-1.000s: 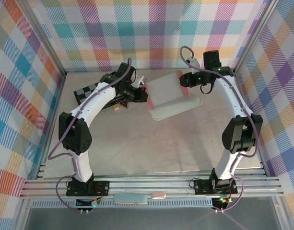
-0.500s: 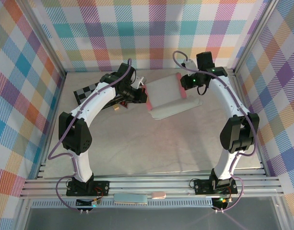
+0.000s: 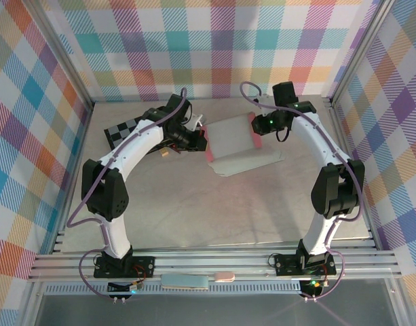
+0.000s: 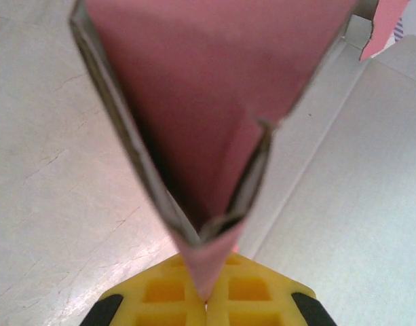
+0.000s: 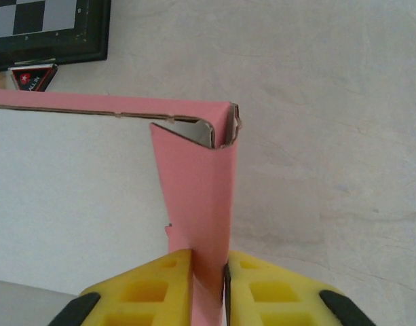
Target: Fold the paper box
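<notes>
The paper box [image 3: 231, 136] lies at the back middle of the table, whitish inside up, with pink side walls raised. My left gripper [image 3: 206, 140] is shut on its left pink wall; in the left wrist view the folded pink card [image 4: 208, 88] runs down into the closed yellow pads [image 4: 160, 299] at my left gripper [image 4: 206, 302]. My right gripper [image 3: 256, 126] pinches the right pink wall; in the right wrist view that upright wall [image 5: 194, 176] stands between the yellow pads [image 5: 153, 292] of my right gripper [image 5: 209, 272], with a tucked corner flap at its far end.
A black-and-grey checkered board [image 3: 123, 130] lies left of the box, seen also as the board [image 5: 38, 27] in the right wrist view. A small red-and-black triangular piece [image 5: 32, 76] sits beside it. Plaid walls enclose the table on three sides.
The right arm has come down a little, and the box has stayed in roughly the same place. The left gripper has kept its grip and barely moved.
</notes>
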Tool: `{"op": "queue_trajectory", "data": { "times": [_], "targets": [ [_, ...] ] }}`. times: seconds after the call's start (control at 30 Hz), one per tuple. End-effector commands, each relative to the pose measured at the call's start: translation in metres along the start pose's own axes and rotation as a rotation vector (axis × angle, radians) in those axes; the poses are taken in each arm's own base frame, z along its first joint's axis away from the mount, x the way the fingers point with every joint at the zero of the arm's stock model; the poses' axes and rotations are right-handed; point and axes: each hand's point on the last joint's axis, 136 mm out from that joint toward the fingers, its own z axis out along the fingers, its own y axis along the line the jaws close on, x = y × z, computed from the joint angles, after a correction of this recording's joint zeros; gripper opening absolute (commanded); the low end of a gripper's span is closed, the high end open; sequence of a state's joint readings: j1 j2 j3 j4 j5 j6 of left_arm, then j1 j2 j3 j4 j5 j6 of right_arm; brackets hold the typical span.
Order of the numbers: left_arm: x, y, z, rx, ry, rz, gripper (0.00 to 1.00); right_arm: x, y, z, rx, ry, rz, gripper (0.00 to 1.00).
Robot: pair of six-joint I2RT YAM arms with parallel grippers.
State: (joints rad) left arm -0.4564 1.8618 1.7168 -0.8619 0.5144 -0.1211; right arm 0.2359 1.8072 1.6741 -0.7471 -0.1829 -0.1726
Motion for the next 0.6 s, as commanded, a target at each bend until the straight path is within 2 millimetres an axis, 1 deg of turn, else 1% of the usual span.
{"op": "queue_trajectory", "data": {
  "times": [0.0,0.03,0.13,0.3,0.4,0.57],
  "targets": [
    [-0.006,-0.029,-0.020,0.075,-0.062,0.090,0.00,0.006,0.007,-0.007,-0.034,0.011,-0.003,0.22],
    [-0.007,-0.029,-0.020,0.076,-0.065,0.091,0.00,0.007,0.007,-0.007,-0.039,0.012,-0.001,0.24],
    [-0.007,-0.030,-0.021,0.079,-0.067,0.092,0.00,0.009,0.004,-0.005,-0.047,0.021,0.009,0.24],
    [-0.007,-0.030,-0.021,0.085,-0.068,0.090,0.00,0.011,0.009,-0.003,-0.097,0.029,0.019,0.28],
    [-0.008,-0.030,-0.021,0.088,-0.068,0.090,0.00,0.014,0.013,0.001,-0.130,0.038,0.029,0.30],
    [-0.007,-0.030,-0.022,0.094,-0.066,0.088,0.00,0.016,0.012,0.009,-0.147,0.050,0.043,0.32]
  ]
}}
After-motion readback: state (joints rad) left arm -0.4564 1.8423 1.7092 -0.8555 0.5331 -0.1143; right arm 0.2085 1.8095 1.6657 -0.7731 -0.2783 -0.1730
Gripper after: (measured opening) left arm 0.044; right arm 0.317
